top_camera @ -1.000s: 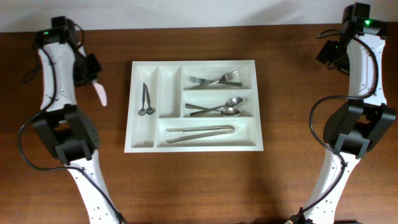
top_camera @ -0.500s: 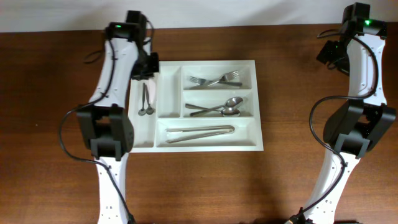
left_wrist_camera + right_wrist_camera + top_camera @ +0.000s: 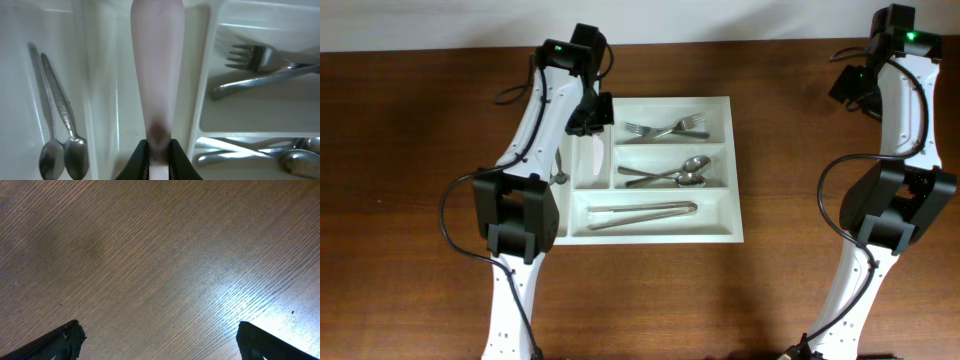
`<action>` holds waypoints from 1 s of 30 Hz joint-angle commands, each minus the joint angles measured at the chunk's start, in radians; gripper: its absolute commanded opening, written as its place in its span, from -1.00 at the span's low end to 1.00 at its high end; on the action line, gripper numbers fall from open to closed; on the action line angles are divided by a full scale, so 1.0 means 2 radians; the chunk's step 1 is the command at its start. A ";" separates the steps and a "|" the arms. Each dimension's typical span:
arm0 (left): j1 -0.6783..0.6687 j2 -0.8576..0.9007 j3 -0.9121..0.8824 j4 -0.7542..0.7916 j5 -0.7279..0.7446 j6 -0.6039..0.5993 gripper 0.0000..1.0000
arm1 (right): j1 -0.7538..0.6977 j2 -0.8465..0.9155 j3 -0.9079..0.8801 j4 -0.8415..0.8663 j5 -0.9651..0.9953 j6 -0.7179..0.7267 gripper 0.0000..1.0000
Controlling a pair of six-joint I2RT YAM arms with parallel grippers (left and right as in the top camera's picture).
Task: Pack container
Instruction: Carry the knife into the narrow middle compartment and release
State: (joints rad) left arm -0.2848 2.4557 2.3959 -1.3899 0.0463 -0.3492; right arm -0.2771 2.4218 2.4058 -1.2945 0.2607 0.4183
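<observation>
The white five-compartment container (image 3: 650, 101) lies at mid-table. My left gripper (image 3: 592, 112) is shut on a pale pinkish-white flat utensil (image 3: 596, 158) and holds it lengthwise over the second narrow compartment. In the left wrist view the utensil (image 3: 157, 75) runs up from the closed gripper (image 3: 159, 150), next to the compartment wall (image 3: 200, 90). I cannot tell if its tip touches the container floor. My right gripper (image 3: 850, 88) is open and empty over bare wood at the far right; the right wrist view shows it (image 3: 160, 340) with fingers wide apart.
Two small spoons (image 3: 65, 150) lie in the left narrow compartment. Forks (image 3: 665, 129), larger spoons (image 3: 670, 174) and tongs (image 3: 640, 213) fill the three long compartments. My left arm partly covers the container's left side.
My left arm has swung right from beyond the container's left side to over its second narrow compartment, carrying the pale utensil. The right arm has not moved.
</observation>
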 commanded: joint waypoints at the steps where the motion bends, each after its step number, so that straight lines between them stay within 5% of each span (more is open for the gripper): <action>1: 0.000 0.013 0.012 -0.009 -0.012 -0.013 -0.96 | 0.001 -0.026 0.009 0.000 0.001 0.000 0.97; 8: 0.000 0.021 0.012 -0.021 -0.023 -0.014 -0.96 | 0.001 -0.026 0.009 0.000 0.001 0.000 0.98; 10: 0.000 0.021 0.012 -0.020 -0.023 -0.014 -0.33 | 0.001 -0.026 0.009 0.000 0.001 0.000 0.98; 11: 0.000 0.021 0.012 -0.019 -0.024 -0.014 0.15 | 0.001 -0.026 0.009 0.000 0.001 0.000 0.98; 12: 0.000 0.021 0.012 -0.018 -0.031 -0.009 0.25 | 0.001 -0.026 0.009 0.000 0.001 0.000 0.98; 17: 0.014 0.020 0.025 -0.027 -0.036 -0.001 0.28 | 0.001 -0.026 0.009 0.000 0.001 0.000 0.97; 25: 0.098 0.017 0.206 -0.101 -0.088 0.015 0.30 | 0.001 -0.026 0.009 0.000 0.001 0.000 0.98; 30: 0.154 0.017 0.229 -0.100 -0.092 0.014 0.40 | 0.001 -0.026 0.009 0.000 0.001 0.000 0.97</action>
State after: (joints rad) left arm -0.0360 2.4947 2.8422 -1.5852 -0.1059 -0.3340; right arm -0.2771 2.4214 2.4058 -1.2942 0.2607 0.4183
